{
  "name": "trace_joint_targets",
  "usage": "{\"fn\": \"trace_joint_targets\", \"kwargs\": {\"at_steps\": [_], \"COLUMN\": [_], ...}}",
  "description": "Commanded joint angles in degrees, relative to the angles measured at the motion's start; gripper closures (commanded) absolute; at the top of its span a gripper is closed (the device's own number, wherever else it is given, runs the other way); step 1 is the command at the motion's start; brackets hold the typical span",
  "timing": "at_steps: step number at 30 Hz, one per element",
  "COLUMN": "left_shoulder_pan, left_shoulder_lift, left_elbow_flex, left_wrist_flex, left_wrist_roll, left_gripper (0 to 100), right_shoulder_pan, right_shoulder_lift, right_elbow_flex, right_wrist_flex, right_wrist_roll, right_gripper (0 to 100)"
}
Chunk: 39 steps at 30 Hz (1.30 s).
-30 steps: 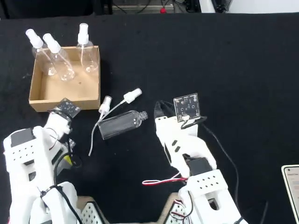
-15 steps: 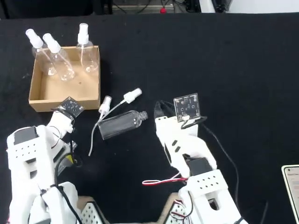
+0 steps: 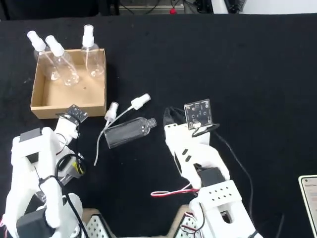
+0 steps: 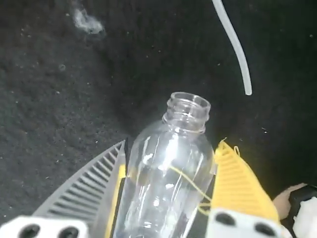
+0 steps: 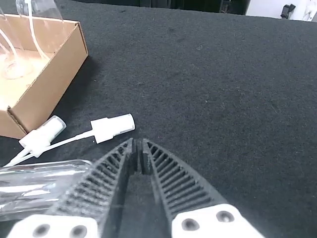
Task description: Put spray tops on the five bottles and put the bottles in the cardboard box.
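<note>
Left arm (image 3: 33, 163) shifted; left gripper (image 4: 171, 148) is open around an uncapped bottle (image 4: 166, 183).
Capping: closed, empty right gripper (image 5: 138, 148) needs a spray top (image 5: 113, 125).

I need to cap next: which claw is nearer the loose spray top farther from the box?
Right. The right claw, shut, sits just beside that spray top; the left claw, open around an uncapped bottle, is well off, beyond the lying bottle.
</note>
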Motion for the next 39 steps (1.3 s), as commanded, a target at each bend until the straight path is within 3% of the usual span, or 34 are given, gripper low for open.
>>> {"fn": "trace_joint_targets", "kwargs": {"at_steps": [1, 5, 11, 17, 23, 29, 34, 39], "left_shoulder_pan": [0.31, 0.31, 0.31, 0.4, 0.84, 0.66, 0.84, 0.75], "left_shoulder_lift": [0.18, 0.18, -3.25, -15.12, -28.75, -32.97, -33.23, -33.05], "left_elbow_flex": [-3.47, -3.65, -4.53, -7.43, -3.56, 1.8, 3.03, 3.03], "left_wrist_flex": [-0.53, -0.53, 3.78, 13.19, 7.47, 1.76, 1.67, 1.67], "left_wrist_roll": [0.09, 0.09, 0.26, 1.67, 17.32, 24.35, 32.18, 36.75], "left_gripper": [73, 76, 96, 97, 97, 97, 97, 97], "right_shoulder_pan": [0.53, 0.53, 0.53, -2.99, -6.59, -15.56, -23.74, -25.67], "right_shoulder_lift": [-1.45, -1.45, -1.45, -1.1, -1.01, 0.4, 11.47, 26.15], "right_elbow_flex": [-1.27, -1.27, -1.27, -7.87, -17.36, -20.62, -26.68, -38.11], "right_wrist_flex": [-1.14, -1.14, -1.05, 11.52, 24.18, 25.58, 25.49, 25.49], "right_wrist_roll": [-0.26, -0.26, -0.26, 2.02, 2.81, 2.81, 2.99, 1.85], "right_gripper": [98.7, 98.7, 98.7, 98.7, 98.7, 98.6, 98.6, 98.6]}}
